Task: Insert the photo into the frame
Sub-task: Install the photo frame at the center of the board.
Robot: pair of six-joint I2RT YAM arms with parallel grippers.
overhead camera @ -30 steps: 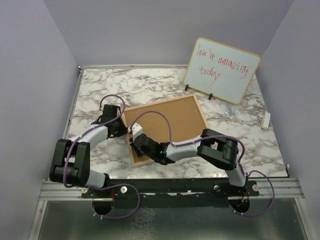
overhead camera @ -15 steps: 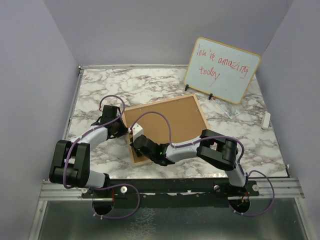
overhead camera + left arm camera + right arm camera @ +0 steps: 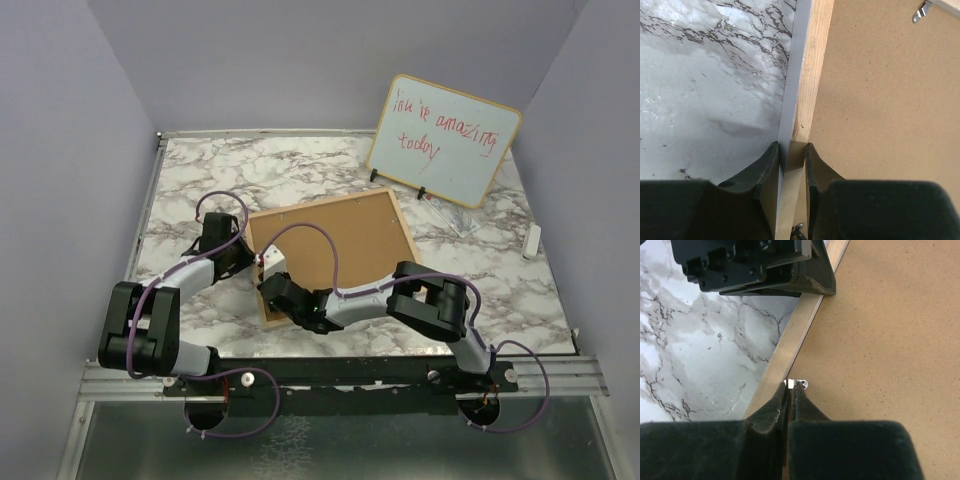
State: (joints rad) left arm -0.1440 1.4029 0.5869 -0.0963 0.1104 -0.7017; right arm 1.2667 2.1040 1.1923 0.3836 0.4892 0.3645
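The frame lies face down on the marble table, its light wood rail around a plain brown backing board. The photo is hidden. My left gripper is shut on the frame's left rail, one finger outside and one on the board side; from above it sits at the frame's left edge. My right gripper is a little nearer along the same rail, shut on a small metal tab at the board's edge. Another tab shows farther along.
A wood-rimmed whiteboard with red writing stands propped at the back right. A clear plastic piece lies in front of it, and a white stick-shaped object by the right wall. Purple walls close in on the left, back and right.
My right gripper has closed on the metal tab and its arm has slid slightly left and nearer. The left gripper keeps its hold on the rail.
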